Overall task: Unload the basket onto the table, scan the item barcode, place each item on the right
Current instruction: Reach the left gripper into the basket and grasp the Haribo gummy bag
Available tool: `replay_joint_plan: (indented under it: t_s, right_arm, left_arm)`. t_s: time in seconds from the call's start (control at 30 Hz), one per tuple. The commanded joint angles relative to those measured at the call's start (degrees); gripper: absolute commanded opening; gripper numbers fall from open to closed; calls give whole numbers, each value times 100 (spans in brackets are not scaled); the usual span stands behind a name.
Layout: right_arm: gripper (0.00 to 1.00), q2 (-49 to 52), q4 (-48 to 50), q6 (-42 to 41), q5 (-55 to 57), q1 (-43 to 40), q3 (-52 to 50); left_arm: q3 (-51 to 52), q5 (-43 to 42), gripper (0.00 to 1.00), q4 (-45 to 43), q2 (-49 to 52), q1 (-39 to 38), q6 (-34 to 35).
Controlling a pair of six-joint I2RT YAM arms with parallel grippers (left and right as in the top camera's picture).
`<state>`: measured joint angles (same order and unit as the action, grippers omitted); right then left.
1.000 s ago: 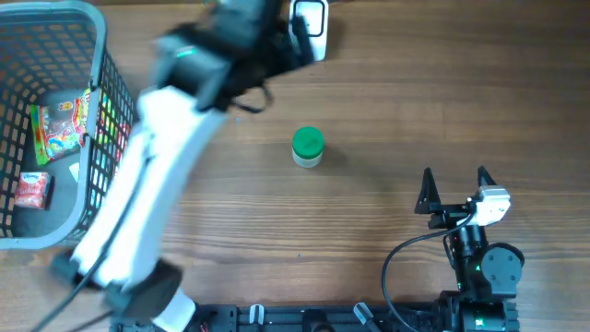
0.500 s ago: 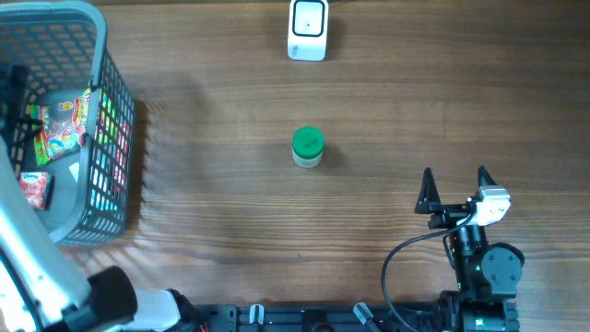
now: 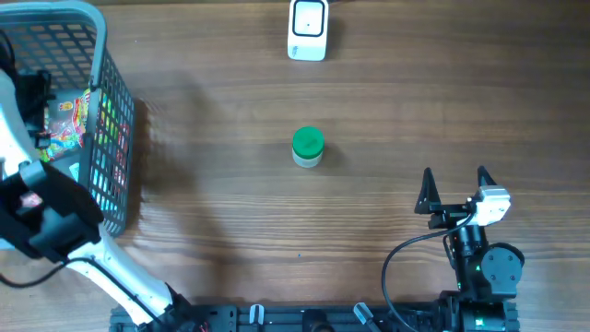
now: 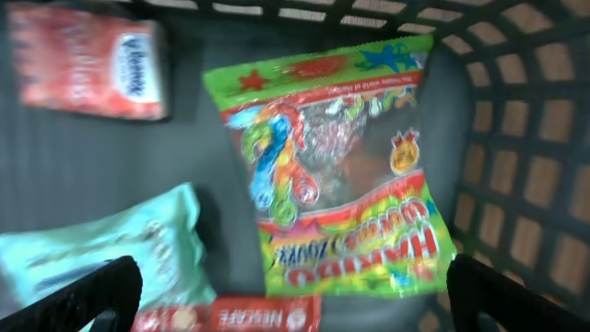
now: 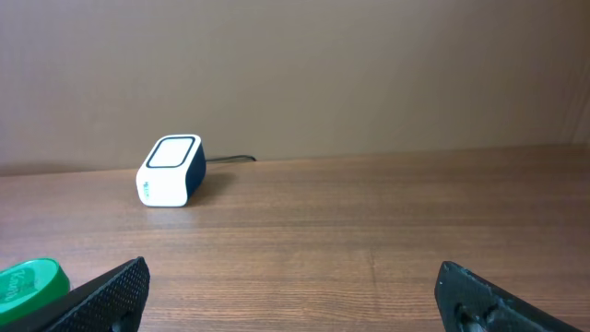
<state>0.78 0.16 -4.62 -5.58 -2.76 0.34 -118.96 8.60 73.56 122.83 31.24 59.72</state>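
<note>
Over the grey plastic basket (image 4: 516,138) with criss-cross walls: left gripper (image 4: 300,295), spread wide, holding nothing. Flat on the basket floor, a shiny, crinkly candy bag (image 4: 341,166), green with bright gummy worms. Beside it in the basket, a red pack (image 4: 88,60), a soft pale blue packet (image 4: 101,249) and a thin red bar (image 4: 249,315). Well away from the basket, on the brown wooden table (image 3: 230,212), a small round jar (image 3: 307,147) with a green lid and a white boxy scanner (image 3: 307,29). Farthest from the basket, right gripper (image 3: 454,184), wide open too, empty. Plain tan wall behind.
</note>
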Motion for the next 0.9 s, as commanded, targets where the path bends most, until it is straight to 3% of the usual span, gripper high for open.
replay_joint_plan:
  t_s: [0.0,0.37,0.57,0.63,0.73,0.87]
  right_arm:
    - [100,-35,17,59,-87,28,-4]
    - [100,-35,17,59,-87,28,-4]
    - [100,-35,17,57,-87,28,-4]
    - [100,-35,17,59,-87,28,-4]
    - [100,-35,17,59,-87,28,-4]
    - [100,-35,17,57,-87,28,-4]
  left_arm:
    - [9,-26,100,-302,520,-2,111]
    - [15,-44,100,-463,1655,-98,116]
    - [15,15,89,-391,1681,-223,50]
    - [13,573,100,-254,1624,-350,63]
    - [13,1331,100,-105,1475,-555,105]
    - [13,1377,100,238,1307,-660,551]
